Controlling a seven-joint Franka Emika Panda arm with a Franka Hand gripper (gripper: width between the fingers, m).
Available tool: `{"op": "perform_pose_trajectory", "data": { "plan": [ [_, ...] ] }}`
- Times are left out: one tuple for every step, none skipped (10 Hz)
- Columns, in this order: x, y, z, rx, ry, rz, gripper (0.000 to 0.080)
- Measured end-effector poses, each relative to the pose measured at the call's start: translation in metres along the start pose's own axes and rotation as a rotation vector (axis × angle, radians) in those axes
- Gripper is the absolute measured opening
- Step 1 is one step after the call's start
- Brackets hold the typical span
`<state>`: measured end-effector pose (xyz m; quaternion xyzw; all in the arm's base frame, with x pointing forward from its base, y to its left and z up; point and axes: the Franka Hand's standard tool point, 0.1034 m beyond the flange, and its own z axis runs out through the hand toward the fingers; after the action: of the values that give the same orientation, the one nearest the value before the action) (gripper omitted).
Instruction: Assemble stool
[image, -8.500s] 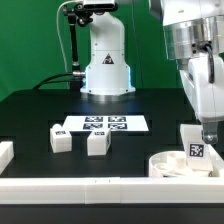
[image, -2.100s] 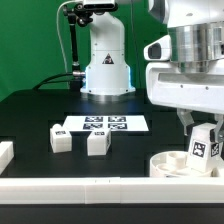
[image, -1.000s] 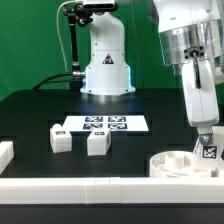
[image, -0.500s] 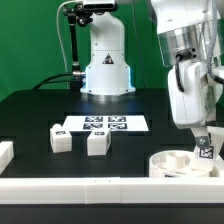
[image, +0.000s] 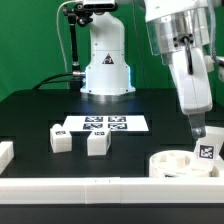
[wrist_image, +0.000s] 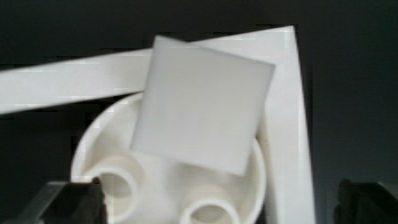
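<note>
The white round seat (image: 176, 163) lies at the exterior view's right, in the corner of the rails. One tagged white leg (image: 206, 152) leans at a slant on its right part. My gripper (image: 197, 129) hangs just above that leg, tilted, and does not hold it. In the wrist view the leg (wrist_image: 205, 105) shows as a large white block over the seat (wrist_image: 151, 170). The dark fingertips (wrist_image: 71, 196) stand far apart at both sides, so my gripper (wrist_image: 217, 198) is open and empty. Two more legs (image: 60, 139) (image: 97, 143) lie loose on the black table.
The marker board (image: 103, 125) lies flat behind the two loose legs. White border rails run along the front (image: 100, 186) and stand at the left (image: 5, 152). The rail corner (wrist_image: 285, 70) shows beside the seat in the wrist view. The arm's base (image: 105, 65) stands at the back.
My gripper held the leg on the seat, then let go. It has now lifted a little and the arm has tilted toward the exterior view's left.
</note>
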<state>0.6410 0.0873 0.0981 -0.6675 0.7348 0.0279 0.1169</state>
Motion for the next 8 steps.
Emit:
{"op": "perform_pose_trajectory", "data": {
  "plan": [
    [0.011, -0.004, -0.005, 0.006, 0.015, -0.102, 0.0649],
    [0.024, -0.005, -0.007, -0.011, 0.026, -0.163, 0.0649],
    [0.025, -0.005, -0.007, -0.009, 0.026, -0.145, 0.0649],
    [0.023, -0.005, -0.006, -0.010, 0.026, -0.151, 0.0649],
    [0.023, -0.004, -0.006, -0.010, 0.026, -0.151, 0.0649],
    [0.023, -0.004, -0.006, -0.011, 0.026, -0.152, 0.0649],
    [0.025, -0.003, -0.006, -0.021, 0.029, -0.214, 0.0649],
    [0.032, 0.001, -0.005, -0.037, 0.034, -0.377, 0.0649]
  ]
}}
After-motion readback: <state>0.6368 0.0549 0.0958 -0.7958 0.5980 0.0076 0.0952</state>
